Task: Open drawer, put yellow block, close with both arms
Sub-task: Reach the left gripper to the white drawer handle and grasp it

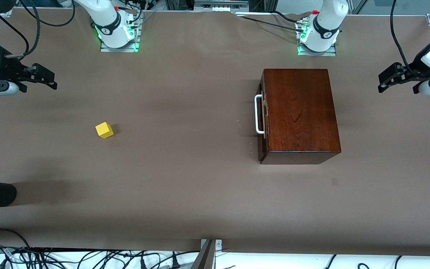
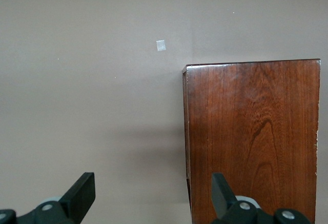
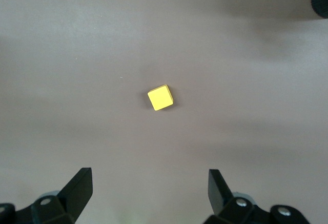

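Nothing begun: drawer [image 1: 261, 114] shut, its handle [image 1: 258, 114] at the box's nine o'clock; yellow block [image 1: 104, 130] untouched; left gripper [image 1: 388, 79] and right gripper [image 1: 45, 77] gape empty; handle pull comes first

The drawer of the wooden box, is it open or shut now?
Shut: the drawer front sits flush with the box, and no tray shows past its white handle.

My table [image 1: 185, 194] is covered edge to edge in plain brown-grey sheet — soft shadows lie across it. A small pale square patch [image 1: 335, 181] marks the cover. Along the edge nearest the front camera, black cables [image 1: 88, 257] tangle over a white strip — green lights glow at the top.
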